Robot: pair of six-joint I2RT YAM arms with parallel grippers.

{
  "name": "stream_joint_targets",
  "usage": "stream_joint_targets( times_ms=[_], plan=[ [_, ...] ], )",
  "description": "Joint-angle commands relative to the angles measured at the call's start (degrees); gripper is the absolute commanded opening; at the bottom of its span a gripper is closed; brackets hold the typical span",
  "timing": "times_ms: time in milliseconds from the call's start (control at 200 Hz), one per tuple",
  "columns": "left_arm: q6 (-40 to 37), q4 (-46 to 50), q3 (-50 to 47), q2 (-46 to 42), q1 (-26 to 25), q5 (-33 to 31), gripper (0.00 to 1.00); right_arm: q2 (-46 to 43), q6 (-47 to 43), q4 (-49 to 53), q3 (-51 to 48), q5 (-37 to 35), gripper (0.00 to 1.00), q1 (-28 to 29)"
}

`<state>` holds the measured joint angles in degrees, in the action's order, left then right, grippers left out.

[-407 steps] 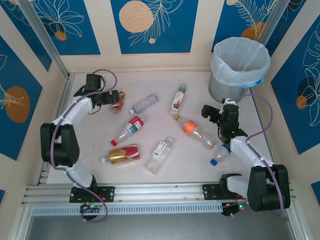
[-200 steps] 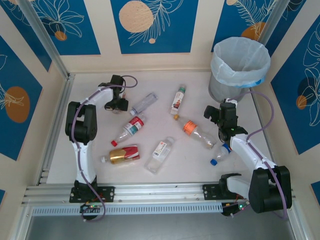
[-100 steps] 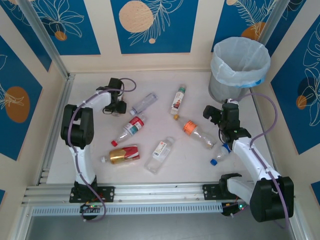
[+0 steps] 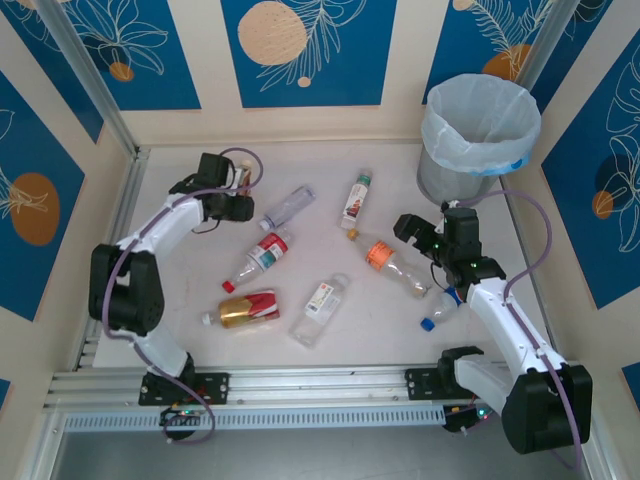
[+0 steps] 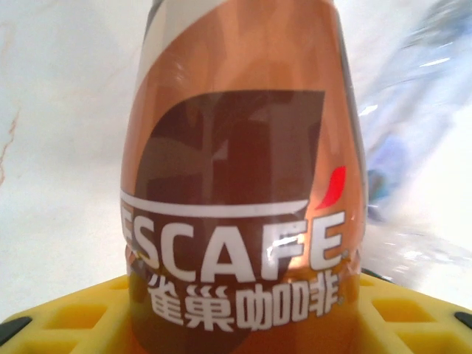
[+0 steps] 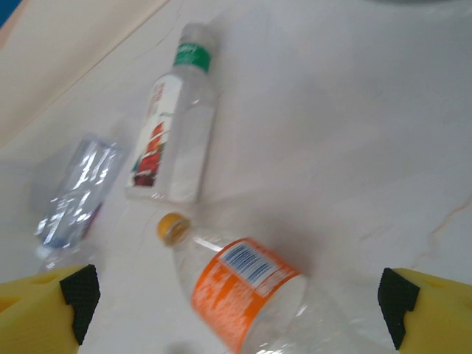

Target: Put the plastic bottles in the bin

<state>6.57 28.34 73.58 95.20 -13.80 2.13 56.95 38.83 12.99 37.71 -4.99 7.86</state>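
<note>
Left fingers (image 5: 66,321) apparently grip coffee bottle (image 5: 240,184); right fingers (image 6: 40,306) spread wide.

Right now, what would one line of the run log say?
left gripper: shut on brown-labelled Nescafe plastic bottle | right gripper: open above orange-labelled clear plastic bottle | round grey bin: not reached

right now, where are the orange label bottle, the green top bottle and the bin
orange label bottle (image 6: 243,291), right wrist view, on its orange label
green top bottle (image 6: 184,147), right wrist view, on its clear body
bin (image 4: 475,150), top external view, on its bag-covered front wall
</note>
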Motion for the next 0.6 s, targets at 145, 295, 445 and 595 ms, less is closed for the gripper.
stream_joint_targets(
  times_ms=[145,295,445,595],
  plan=[
    [4.45,-11.98,-8.21,-9.47,-9.12,13.82,0.54,3.02,12.21,-8.78,0.33,17.85,0.99,3.97],
    [8.22,-17.02,-12.22,-11.81,-15.2,14.37,0.53,4.78,12.97,-9.52,3.13,18.93,0.99,6.16],
    [8.29,-21.44,-15.36,-11.7,-21.83,18.59,0.53,5.01,12.02,-14.64,2.9,20.27,0.99,6.69],
    [5.8,-21.6,-15.02,-9.89,-27.14,20.41,0.52,6.43,12.75,-19.46,3.13,23.06,1.0,7.17]
  ],
)
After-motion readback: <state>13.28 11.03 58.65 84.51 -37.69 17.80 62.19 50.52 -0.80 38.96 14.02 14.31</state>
